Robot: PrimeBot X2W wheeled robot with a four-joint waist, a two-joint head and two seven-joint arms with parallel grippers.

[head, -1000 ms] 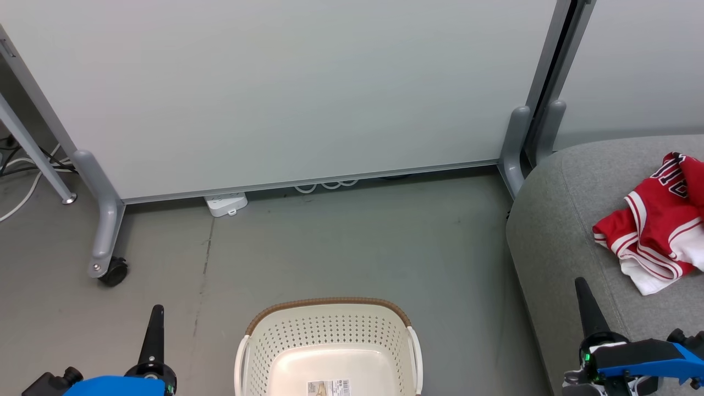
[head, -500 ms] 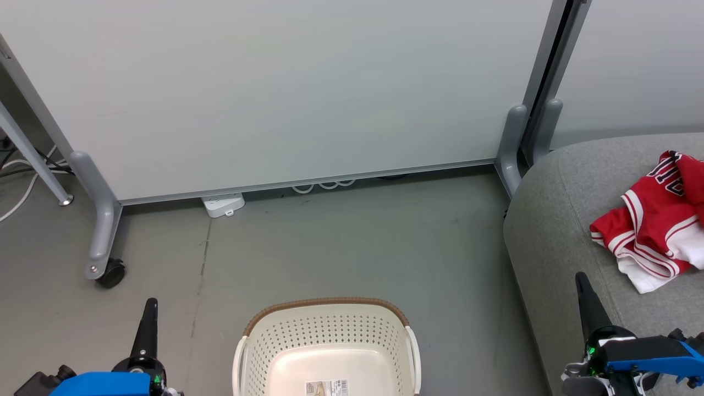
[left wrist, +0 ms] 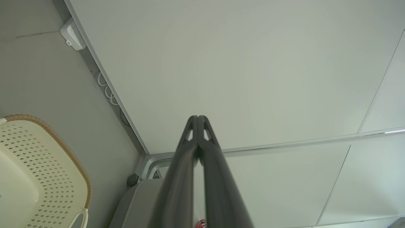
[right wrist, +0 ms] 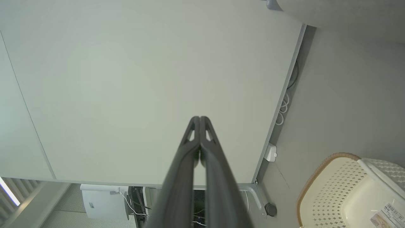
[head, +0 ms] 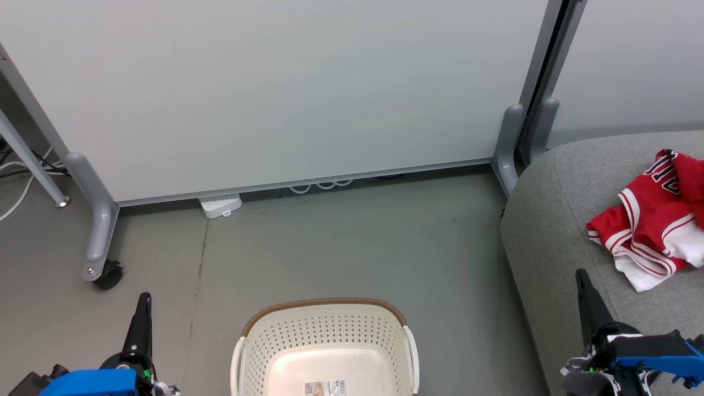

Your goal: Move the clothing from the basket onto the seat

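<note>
Red clothing (head: 652, 220) on seat (head: 555, 220); basket (head: 325, 352) bare

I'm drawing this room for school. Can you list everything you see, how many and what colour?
sofa: one, light grey, right side.
clothing: one heap, red and white, on the sofa.
laundry basket: one, cream-white with brown rim, on the floor, near middle.
partition panels: two, whitish with grey frames, at the back.
power strip: one, white, on the floor by the partition panels.
caster wheel: one, black, far left.
left gripper: one, dark fingers shut, lower left.
right gripper: one, dark fingers shut, lower right.
</note>
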